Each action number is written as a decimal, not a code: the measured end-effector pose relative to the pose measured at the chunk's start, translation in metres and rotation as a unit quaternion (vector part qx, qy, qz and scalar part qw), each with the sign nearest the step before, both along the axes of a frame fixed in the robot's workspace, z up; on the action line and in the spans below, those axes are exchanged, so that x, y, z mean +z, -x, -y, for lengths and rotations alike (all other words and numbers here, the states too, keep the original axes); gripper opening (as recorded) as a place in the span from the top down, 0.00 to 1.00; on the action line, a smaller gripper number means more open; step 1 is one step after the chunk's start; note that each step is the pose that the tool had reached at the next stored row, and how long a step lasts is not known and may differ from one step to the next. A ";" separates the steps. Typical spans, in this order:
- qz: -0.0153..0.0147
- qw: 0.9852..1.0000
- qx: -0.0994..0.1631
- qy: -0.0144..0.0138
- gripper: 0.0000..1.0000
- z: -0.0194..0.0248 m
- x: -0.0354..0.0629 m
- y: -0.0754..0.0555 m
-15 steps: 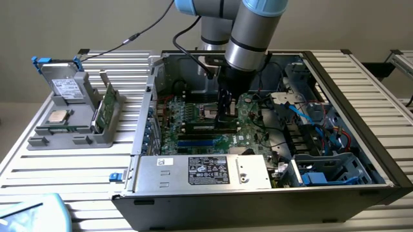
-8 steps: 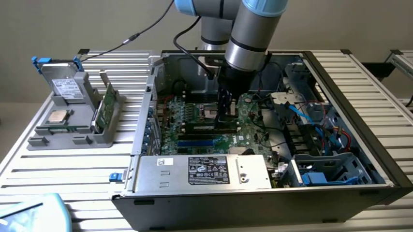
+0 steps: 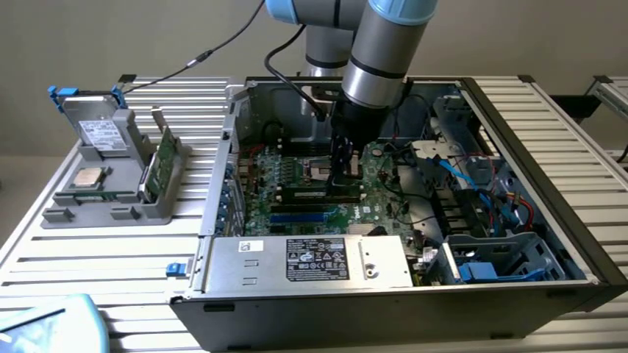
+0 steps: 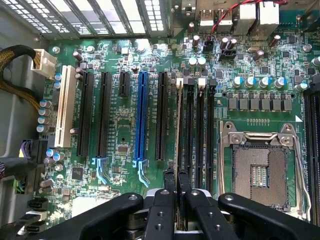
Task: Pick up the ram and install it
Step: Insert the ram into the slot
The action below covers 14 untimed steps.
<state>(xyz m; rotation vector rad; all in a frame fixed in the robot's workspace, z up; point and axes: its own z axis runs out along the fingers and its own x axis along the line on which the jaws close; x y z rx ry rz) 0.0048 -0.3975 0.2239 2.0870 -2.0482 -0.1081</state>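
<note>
Exterior view: a Universal Robots arm (image 3: 378,44) reaches down from the top centre of the frame into an open computer case (image 3: 549,184), its gripper (image 3: 343,176) low over the motherboard (image 3: 294,184) at the middle of the picture. The gripper's black fingers are drawn in narrow around the ram (image 3: 343,190), which stands on edge among the black memory slots (image 3: 312,193) just below the empty processor socket (image 3: 316,166). A grey power supply (image 3: 304,261) with a black label fills the lower centre of the frame.

At the exterior view's left, a grey fixture (image 3: 108,187) on the slatted table (image 3: 59,265) carries a square silver processor chip (image 3: 90,176), a drive with a white label (image 3: 100,132) and a larger green card (image 3: 162,165) standing upright.

The wrist view looks straight down on the board. The gripper (image 4: 176,181), at the lower centre of the frame, is pinched on the ram (image 4: 178,130), seen edge-on as a thin pale strip running up the frame along the first of the memory slots (image 4: 199,130). Whether it is fully seated cannot be told. A blue expansion slot (image 4: 140,115) sits left of centre, a white slot (image 4: 65,112) further left, and the open processor socket (image 4: 258,167) at lower right.
</note>
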 end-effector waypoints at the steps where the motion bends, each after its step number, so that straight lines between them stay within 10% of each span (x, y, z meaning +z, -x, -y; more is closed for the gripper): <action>1: 0.000 1.000 0.000 0.000 0.87 0.0000 0.0000 0.000; 14: 0.000 1.000 0.000 0.000 0.87 -0.0015 -0.0003 0.000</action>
